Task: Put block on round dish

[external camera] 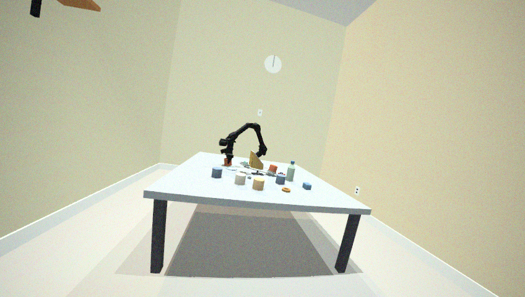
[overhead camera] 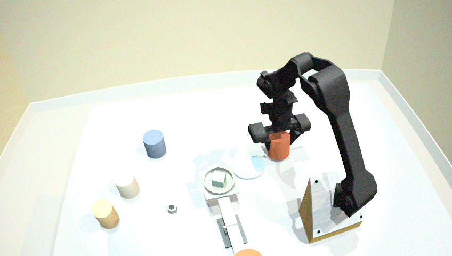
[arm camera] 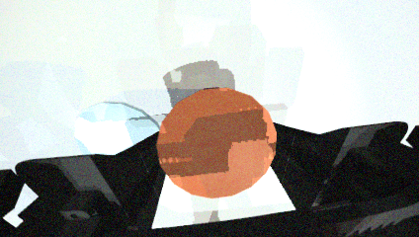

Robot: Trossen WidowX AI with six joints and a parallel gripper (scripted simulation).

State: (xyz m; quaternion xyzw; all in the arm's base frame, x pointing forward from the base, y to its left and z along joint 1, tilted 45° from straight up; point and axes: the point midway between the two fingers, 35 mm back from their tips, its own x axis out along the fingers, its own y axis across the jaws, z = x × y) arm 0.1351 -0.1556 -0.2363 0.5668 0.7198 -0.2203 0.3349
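Observation:
My gripper (overhead camera: 279, 145) (external camera: 228, 161) (arm camera: 211, 125) is shut on one orange-red cup (overhead camera: 279, 150) (arm camera: 247, 163), off the balance and beyond the dish on its right side in the top view. Whether the cup's bottom touches the table is unclear. The pale green block (overhead camera: 218, 179) (external camera: 244, 162) lies uncovered in the round pan at the balance's far end. The balance beam (overhead camera: 226, 209) runs toward the front. The other orange cup (overhead camera: 248, 253) (external camera: 272, 168) is at its near end, mostly cut off in the top view. The round dish (overhead camera: 249, 173) (external camera: 231, 169) (arm camera: 99, 140) beside the pan has nothing on it.
A blue cylinder (overhead camera: 154, 144) (external camera: 216, 172), a cream one (overhead camera: 127, 186) (external camera: 239, 179) and a tan one (overhead camera: 106, 214) (external camera: 258, 184) stand left of the balance. A nut (overhead camera: 171, 208) lies nearer it. A slanted panel (overhead camera: 324, 218) stands right. A bottle (external camera: 290, 172) shows in the exterior view.

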